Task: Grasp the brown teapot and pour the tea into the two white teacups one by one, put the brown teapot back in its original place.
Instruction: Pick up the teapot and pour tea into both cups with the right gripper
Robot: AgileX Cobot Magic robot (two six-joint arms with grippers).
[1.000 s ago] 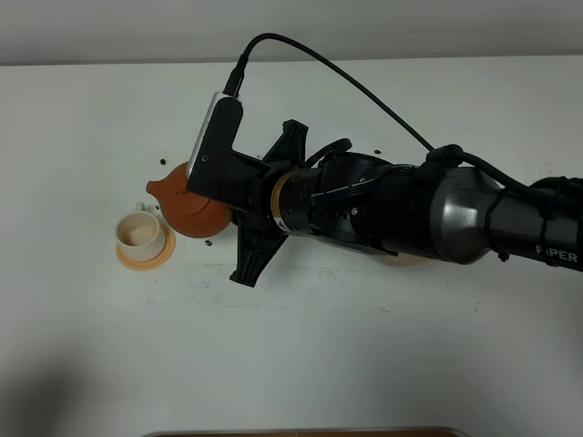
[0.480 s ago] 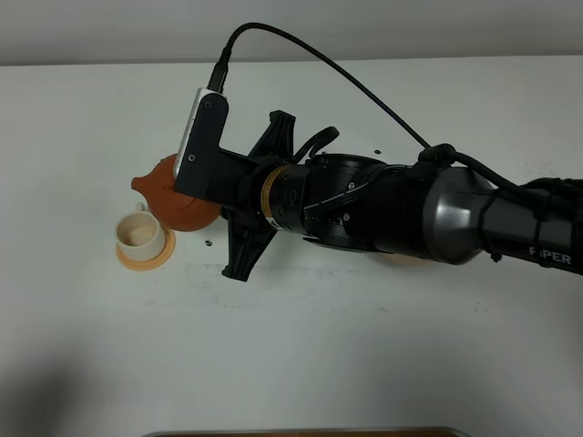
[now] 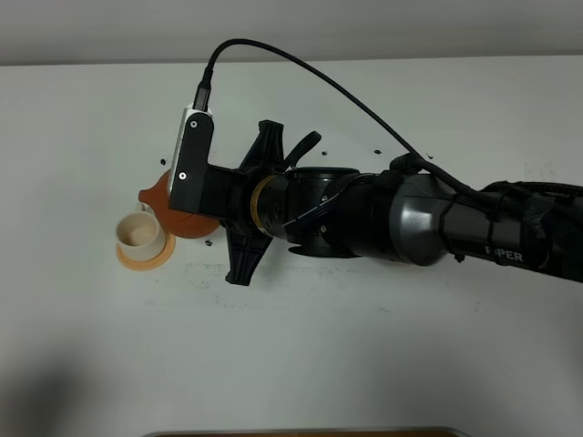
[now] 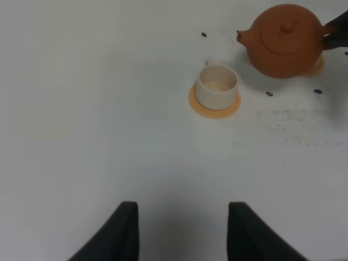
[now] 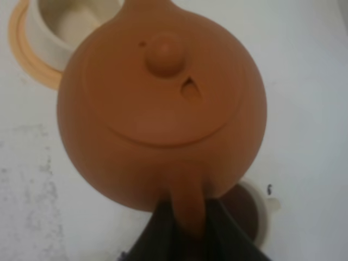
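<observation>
The brown teapot [image 3: 173, 215] hangs above the table at the left, its spout just behind one white teacup [image 3: 139, 235] on an orange coaster [image 3: 146, 261]. My right gripper [image 5: 187, 223] is shut on the teapot's loop handle; the teapot [image 5: 163, 103] fills the right wrist view, lid up. A second white teacup [image 5: 260, 213] with dark liquid shows under the teapot there. The left wrist view shows the teapot [image 4: 285, 41], the cup [image 4: 217, 86] and my open, empty left gripper [image 4: 182, 228], far from them. The beige saucer is hidden.
My right arm [image 3: 392, 223] stretches across the white table from the right edge. Small dark specks [image 4: 269, 94] lie near the cups. A brown edge [image 3: 301, 431] shows at the table's front.
The right gripper has carried the teapot to the left, closer to the cup on its coaster, and the wrist has rolled a little. The cup has not moved.
</observation>
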